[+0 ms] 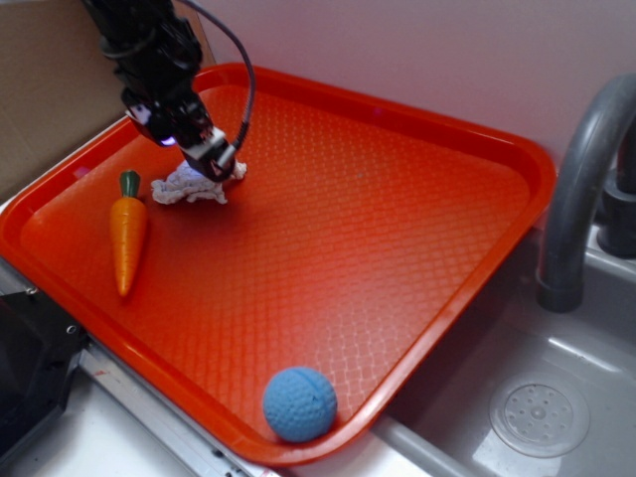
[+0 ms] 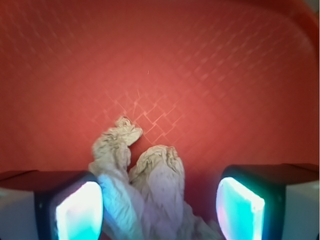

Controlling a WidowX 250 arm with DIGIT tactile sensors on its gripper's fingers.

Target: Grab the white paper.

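Toy carrot (image 1: 128, 238) at the orange tray's (image 1: 397, 248) left side, white paper (image 1: 189, 187) just right of it, long axis lying roughly left to right, gripper (image 1: 204, 157) open straddling the wad, blue ball (image 1: 299, 402) at the near edge.

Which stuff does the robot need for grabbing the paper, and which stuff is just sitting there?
Needed:
- white paper, crumpled on the tray
- gripper, open around the paper

Just sitting there:
- toy carrot, beside the paper
- blue ball, at the tray's near edge
- orange tray, holding them all
- grey faucet over the sink
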